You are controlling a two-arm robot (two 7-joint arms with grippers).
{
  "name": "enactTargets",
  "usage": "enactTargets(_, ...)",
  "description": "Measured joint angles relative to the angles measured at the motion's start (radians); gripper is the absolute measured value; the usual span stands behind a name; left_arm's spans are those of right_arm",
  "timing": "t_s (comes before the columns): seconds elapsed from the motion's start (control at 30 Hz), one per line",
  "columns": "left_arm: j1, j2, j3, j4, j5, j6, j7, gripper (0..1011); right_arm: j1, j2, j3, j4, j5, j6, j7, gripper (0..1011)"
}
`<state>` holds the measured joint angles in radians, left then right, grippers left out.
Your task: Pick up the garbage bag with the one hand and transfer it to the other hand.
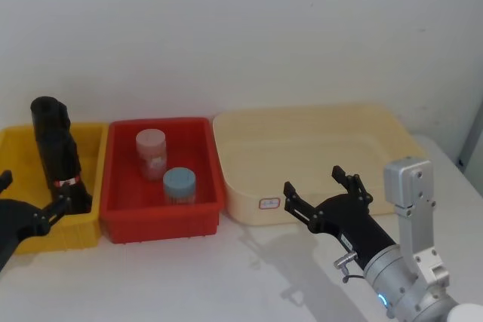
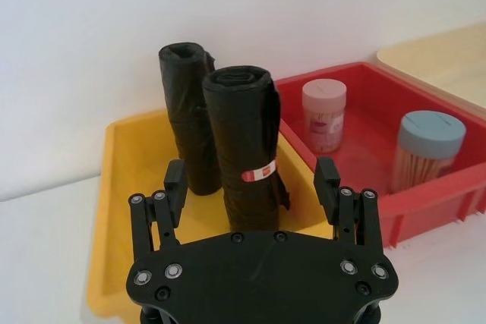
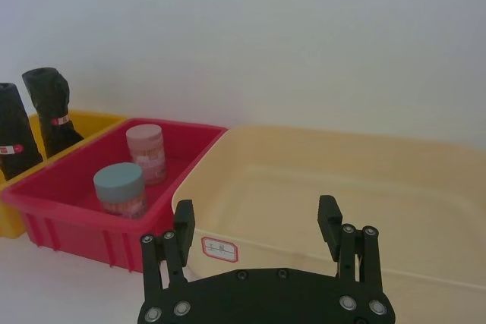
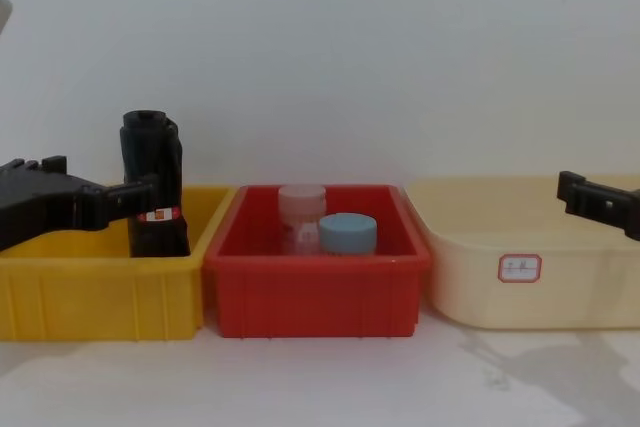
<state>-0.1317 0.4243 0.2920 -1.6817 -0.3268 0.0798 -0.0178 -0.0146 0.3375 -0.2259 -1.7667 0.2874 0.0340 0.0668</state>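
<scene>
The garbage bag [image 2: 241, 138], a thick black roll with a red-and-white label band, stands upright in the yellow bin [image 2: 133, 165]. It also appears as the garbage bag [image 1: 59, 152] [image 4: 152, 172] [image 3: 11, 130]. My left gripper [image 2: 251, 184] is open at the bin's near edge, its fingers spread either side of the roll's lower part without touching it. The same left gripper [image 1: 34, 195] [image 4: 95, 185] comes in from the left. My right gripper [image 1: 317, 185] [image 3: 255, 218] [image 4: 590, 197] is open and holds nothing, hovering in front of the beige tub.
A slimmer black roll [image 2: 186, 115] stands just behind the bag in the same bin. The red bin [image 1: 164, 220] in the middle holds a pink-lidded jar [image 1: 150, 152] and a blue-lidded jar [image 1: 179, 185]. The beige tub [image 1: 249, 186] sits on the right.
</scene>
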Motion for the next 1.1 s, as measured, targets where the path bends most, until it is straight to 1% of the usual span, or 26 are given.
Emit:
enactTargets(0.33,-0.065,-0.027,-0.002,0.084,-0.007,0.000,-0.029,1001,0.000,0.000,0.000,0.000,0.000,0.000,0.000,1000)
enactTargets(0.47,-0.097,-0.037,0.000,0.123,-0.008,0.001,-0.042,1001,0.000,0.000,0.000,0.000,0.000,0.000,0.000,1000)
enactTargets(0.57,-0.131,-0.048,0.002,0.168,-0.010,0.001,-0.059,1001,0.000,0.000,0.000,0.000,0.000,0.000,0.000,1000)
enactTargets(0.63,-0.138,-0.050,0.002,0.177,-0.010,0.001,-0.063,1001,0.000,0.000,0.000,0.000,0.000,0.000,0.000,1000)
enactTargets(0.67,-0.159,-0.057,0.005,0.203,-0.010,0.000,-0.073,1001,0.000,0.000,0.000,0.000,0.000,0.000,0.000,1000)
enactTargets(0.73,-0.166,-0.060,0.006,0.212,-0.010,-0.001,-0.076,1001,0.000,0.000,0.000,0.000,0.000,0.000,0.000,1000)
enactTargets(0.8,-0.197,-0.069,0.012,0.251,-0.007,-0.003,-0.090,1001,0.000,0.000,0.000,0.000,0.000,0.000,0.000,1000)
enactTargets(0.87,-0.211,-0.074,0.014,0.269,-0.006,-0.005,-0.098,1001,0.000,0.000,0.000,0.000,0.000,0.000,0.000,1000)
enactTargets(0.9,-0.227,-0.079,0.018,0.290,-0.006,-0.008,-0.109,1001,0.000,0.000,0.000,0.000,0.000,0.000,0.000,1000)
enactTargets(1.0,-0.253,-0.086,0.023,0.326,-0.005,-0.016,-0.133,1001,0.000,0.000,0.000,0.000,0.000,0.000,0.000,1000)
enactTargets(1.03,-0.253,-0.086,0.023,0.326,-0.005,-0.016,-0.133,1001,0.000,0.000,0.000,0.000,0.000,0.000,0.000,1000)
enactTargets(1.1,-0.273,-0.094,0.029,0.356,-0.006,-0.023,-0.156,1001,0.000,0.000,0.000,0.000,0.000,0.000,0.000,1000)
